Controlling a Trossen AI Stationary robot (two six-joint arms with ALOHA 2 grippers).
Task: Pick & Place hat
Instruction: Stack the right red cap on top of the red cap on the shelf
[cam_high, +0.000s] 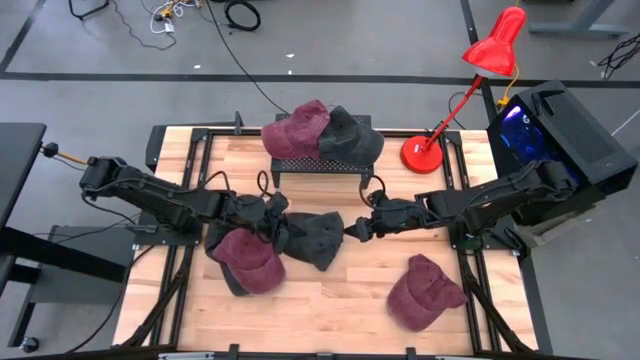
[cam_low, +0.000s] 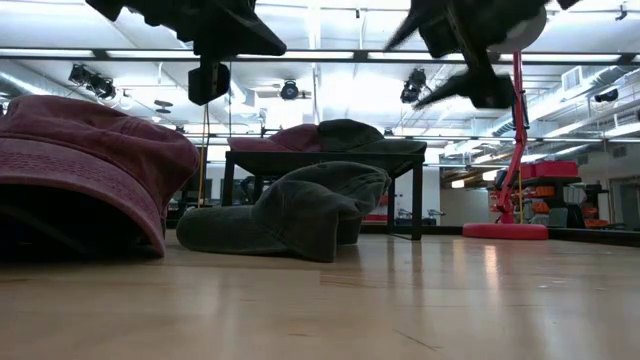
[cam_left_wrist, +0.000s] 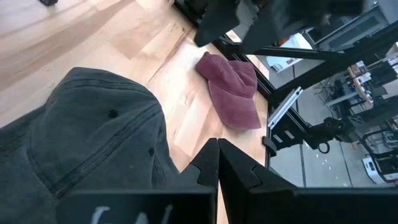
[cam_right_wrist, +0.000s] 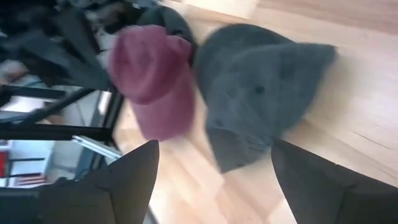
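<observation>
**Both arms meet over the grey cap at mid-table**

A dark grey cap (cam_high: 312, 238) lies on the wooden table (cam_high: 330, 310), just in front of the small black stand (cam_high: 318, 165), which serves here as the landmark. In the low view the grey cap (cam_low: 290, 210) rests flat on the wood, its brim pointing toward the left arm's side.

The left gripper (cam_high: 272, 208) hangs above the side of the grey cap, its fingers (cam_left_wrist: 214, 165) pressed together with nothing between them. The right gripper (cam_high: 357, 227) hovers at the cap's opposite side, its fingers (cam_right_wrist: 127, 177) spread wide and empty, with the grey cap (cam_right_wrist: 261, 93) visible between them.

A maroon cap (cam_high: 250, 260) lies in front of the stand too, touching the grey cap on the left arm's side. A second maroon cap (cam_high: 422, 292) sits well apart from the stand, toward the front of the table on the right arm's side.

On top of the stand rest two more caps side by side: a maroon one (cam_high: 295, 128) and a dark grey one (cam_high: 350, 133). A red desk lamp (cam_high: 425, 152) stands just beside the stand on the right arm's side.
</observation>
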